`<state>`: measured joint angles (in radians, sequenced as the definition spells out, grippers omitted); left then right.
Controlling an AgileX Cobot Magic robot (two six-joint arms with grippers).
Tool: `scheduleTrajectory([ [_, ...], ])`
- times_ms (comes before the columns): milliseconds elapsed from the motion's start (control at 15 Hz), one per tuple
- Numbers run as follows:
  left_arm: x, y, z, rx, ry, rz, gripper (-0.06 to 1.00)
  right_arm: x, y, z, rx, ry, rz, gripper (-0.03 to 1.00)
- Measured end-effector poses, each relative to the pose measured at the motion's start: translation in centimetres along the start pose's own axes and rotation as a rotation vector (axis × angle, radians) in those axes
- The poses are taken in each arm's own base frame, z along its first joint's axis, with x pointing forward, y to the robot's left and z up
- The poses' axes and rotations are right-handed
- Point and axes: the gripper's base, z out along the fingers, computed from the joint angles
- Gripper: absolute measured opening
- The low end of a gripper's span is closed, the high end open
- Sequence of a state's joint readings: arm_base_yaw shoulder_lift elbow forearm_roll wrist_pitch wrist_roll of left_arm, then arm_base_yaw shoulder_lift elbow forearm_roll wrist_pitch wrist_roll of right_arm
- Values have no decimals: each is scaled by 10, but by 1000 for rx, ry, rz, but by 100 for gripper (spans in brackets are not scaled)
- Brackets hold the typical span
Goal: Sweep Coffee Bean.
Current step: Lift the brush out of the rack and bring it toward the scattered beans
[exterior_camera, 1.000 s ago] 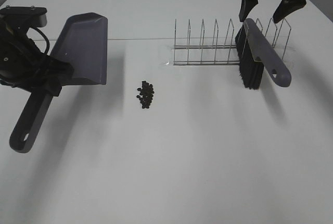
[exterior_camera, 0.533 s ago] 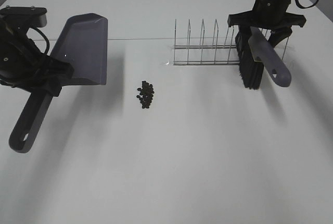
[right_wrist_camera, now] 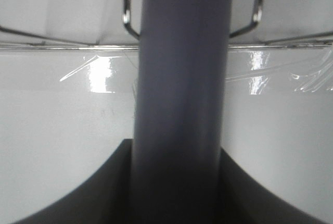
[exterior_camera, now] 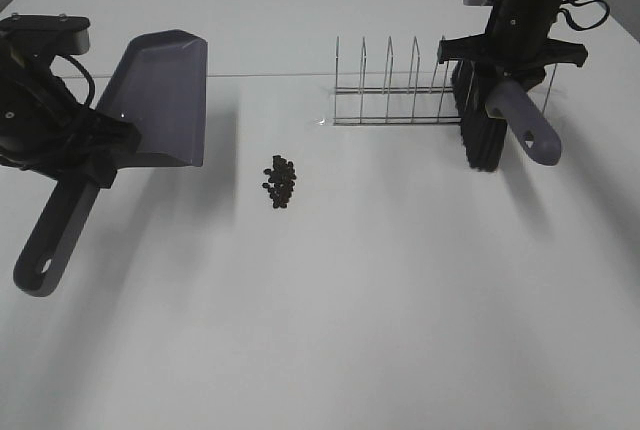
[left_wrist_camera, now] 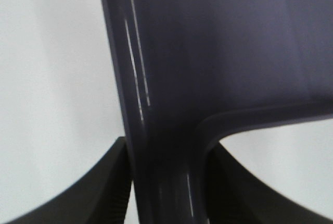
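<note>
The coffee beans (exterior_camera: 280, 182) lie in a small loose cluster on the white table, left of centre. My left gripper (exterior_camera: 88, 155) is shut on the handle of the grey dustpan (exterior_camera: 160, 90), whose blade points away, left of the beans. The left wrist view shows the dustpan's handle (left_wrist_camera: 166, 130) between the gripper's fingers (left_wrist_camera: 104, 193). The grey brush (exterior_camera: 530, 130) with black bristles (exterior_camera: 482, 135) leans in the wire rack (exterior_camera: 390, 80). My right gripper (exterior_camera: 505, 85) is closed around its handle (right_wrist_camera: 182, 52), with a finger (right_wrist_camera: 99, 193) against each side.
The wire rack stands at the back right on a clear sheet (exterior_camera: 330, 115); its wires (right_wrist_camera: 52, 39) show behind the brush handle in the right wrist view. The table's far edge runs behind both arms.
My right gripper has come down from above the rack onto the brush handle and closed in on it. The dustpan has shifted slightly in my left gripper. The beans have not moved.
</note>
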<state>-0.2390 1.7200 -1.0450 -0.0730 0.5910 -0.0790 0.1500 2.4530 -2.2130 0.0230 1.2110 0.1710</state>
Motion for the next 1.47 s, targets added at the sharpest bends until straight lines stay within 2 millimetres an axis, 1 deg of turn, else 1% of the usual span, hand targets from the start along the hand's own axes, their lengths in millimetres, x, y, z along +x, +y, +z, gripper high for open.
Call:
scheduleTrajectory([
  [67,0,0,0,0,0,0,39,0,0,-1,0,0,0,35],
  [200,0,0,0,0,0,0,39,-1,0,-14,-3,-18,-1,35],
  [333,0,0,0,0,0,0,39,-3,1,-51,-8,-89,-5,35],
  [400,0,0,0,0,0,0,39,-2,1,-73,-14,-131,-6,35],
  [467,0,0,0,0,0,0,39,0,1,-115,-25,-211,-8,35],
  [533,0,0,0,0,0,0,39,2,1,-130,-30,-239,-9,35],
  [600,0,0,0,0,0,0,39,3,1,-138,-33,-254,-10,35],
  [733,0,0,0,0,2,0,39,8,2,-161,-55,-296,-8,35],
  [867,3,1,6,-4,36,-1,39,18,6,-176,-76,-305,-15,35],
  [933,6,-1,13,-13,68,15,39,28,12,-179,-77,-285,-31,35],
  [1000,9,-4,21,-23,102,35,39,39,19,-178,-70,-255,-55,35],
  [1067,13,-9,29,-40,131,46,39,53,28,-173,-58,-213,-88,35],
  [1133,15,-11,33,-53,148,47,39,60,32,-169,-50,-190,-105,35],
  [1200,19,-14,41,-80,178,51,39,72,41,-160,-38,-143,-137,35],
  [1267,26,-20,57,-128,216,61,39,95,56,-133,3,-38,-188,35],
  [1400,32,-29,70,-138,234,78,39,115,72,-106,36,3,-210,35],
  [1467,34,-34,76,-133,236,87,39,122,80,-97,55,-5,-240,35],
])
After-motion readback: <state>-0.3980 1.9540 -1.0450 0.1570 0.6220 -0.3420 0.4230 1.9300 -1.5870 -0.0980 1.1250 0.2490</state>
